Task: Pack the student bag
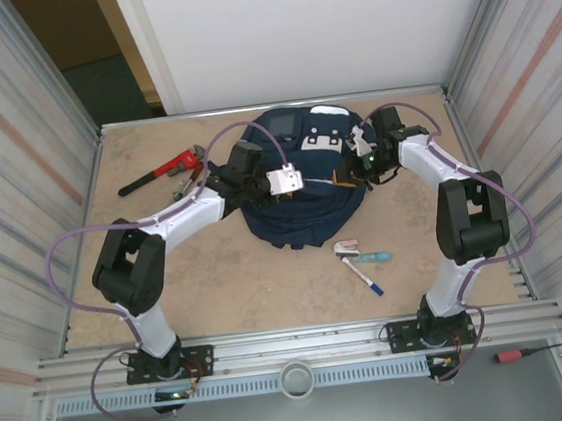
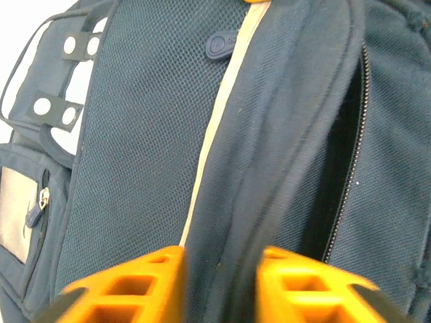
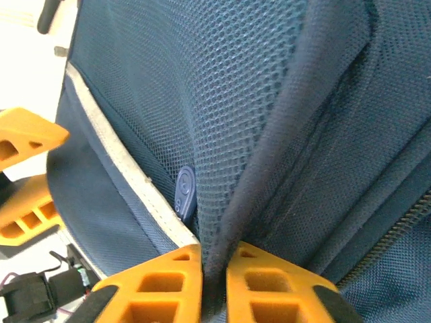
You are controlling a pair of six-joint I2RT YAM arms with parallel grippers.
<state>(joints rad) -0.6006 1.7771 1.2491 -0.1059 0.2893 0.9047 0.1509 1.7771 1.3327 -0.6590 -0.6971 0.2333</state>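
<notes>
The student bag (image 1: 297, 221) lies at the far middle of the surface (image 1: 250, 294), front panel up, with both arms reaching in over it from either side. The left end effector (image 2: 219, 261) is narrow, its orange fingers set on either side of a raised fold of navy fabric that fills the gap between them. Just right of that fold a zip (image 2: 350, 161) gapes part way, showing a dark slit. The right end effector (image 3: 212, 257) is nearly closed, pinching a ridge of the mesh-faced fabric beside a small blue tab (image 3: 184, 192). Nothing can be seen inside the bag, and the loose things sit outside it: a pen (image 1: 365, 276), a teal marker (image 1: 374, 257) and a small pale item (image 1: 345, 248) near the bag's near right side, and a red wrench (image 1: 161, 171) and pliers (image 1: 188, 186) to the far left. By my reading, the packing has barely begun: the mouth is only being pulled apart, and every item is yet to go in.
</notes>
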